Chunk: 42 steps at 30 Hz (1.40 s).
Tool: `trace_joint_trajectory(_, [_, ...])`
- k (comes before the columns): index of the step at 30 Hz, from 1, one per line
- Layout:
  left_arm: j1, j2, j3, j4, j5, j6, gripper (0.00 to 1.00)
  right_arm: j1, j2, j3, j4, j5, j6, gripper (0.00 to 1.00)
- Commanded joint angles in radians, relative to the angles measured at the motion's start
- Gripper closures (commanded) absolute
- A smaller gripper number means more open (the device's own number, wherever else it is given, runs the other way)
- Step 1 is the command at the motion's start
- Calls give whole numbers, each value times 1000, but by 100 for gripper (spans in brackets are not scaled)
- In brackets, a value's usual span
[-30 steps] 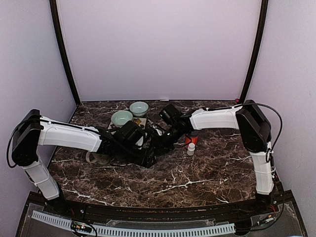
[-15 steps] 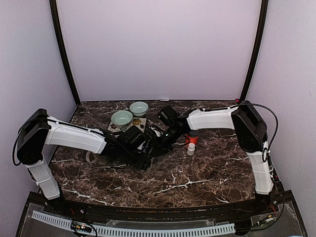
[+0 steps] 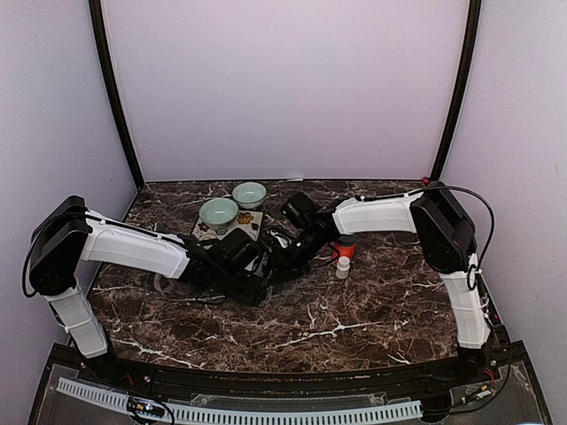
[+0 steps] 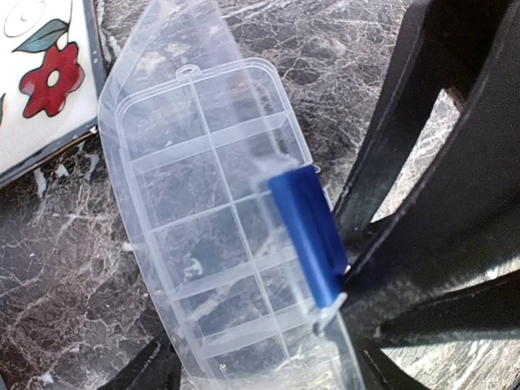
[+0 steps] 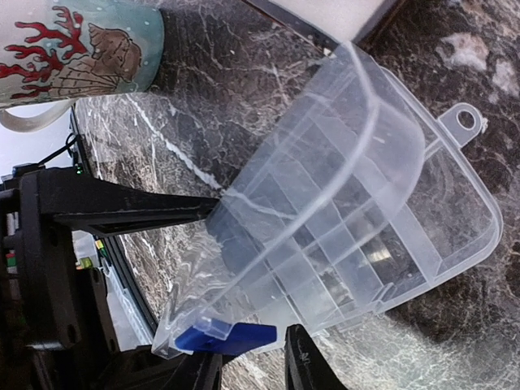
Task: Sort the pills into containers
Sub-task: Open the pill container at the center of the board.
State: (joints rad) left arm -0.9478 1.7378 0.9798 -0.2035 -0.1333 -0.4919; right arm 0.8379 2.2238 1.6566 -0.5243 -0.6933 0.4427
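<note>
The clear organiser box (image 4: pixel 203 219) lies on the marble tabletop (image 3: pixel 354 310) about mid-way across. It sits just near of two pale green bowls (image 3: pixel 219 212), and in the top view the two wrists meeting over it largely hide it. Its lid (image 5: pixel 325 162) stands open, tilted up from the base, and the cells that show look empty.

The right tool (image 5: pixel 244 370) is set narrow and appears to pinch the blue latch (image 4: pixel 309 231) at the lid's free edge, which props the lid up. The left tool (image 4: pixel 264 366) is wide, with one finger on either side of the box's near end. I cannot tell whether its pads touch the walls.

The box looks very light, thin-walled and smooth. It would probably skate on the polished stone or lift whole if the lid is pulled without the base being pinned. The lid already bows in the right wrist view, so it is flexible, and the thin plastic hinge is the likely weak point if it is forced back.

The best hold on the base is probably across its two long outer walls, low down, where the dividers stiffen it. A light squeeze should do, since hard pressure could buckle the walls or squirt the box out. The latch tab is the thickest and least slippery part of the lid.

A cream mug (image 5: pixel 73 49) painted with coral and shells stands close on the left.
</note>
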Motion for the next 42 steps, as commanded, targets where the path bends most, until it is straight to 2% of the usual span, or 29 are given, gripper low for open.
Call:
trace_joint_trajectory(1, [-5,-57,-16,1,-21,7,33,9,30,18,2,23,-22,73])
trace_joint_trajectory(20, [13,-113,-60,16,-39,-27,38,40,55,23,-65,166,-57,73])
trace_joint_trajectory(33, [17,-159,-63,-55,-173,-71,36,64,51,11,-88,230,-59,73])
trace_joint_trajectory(42, [17,-152,-55,-94,-209,-101,35,68,51,3,-105,274,-62,74])
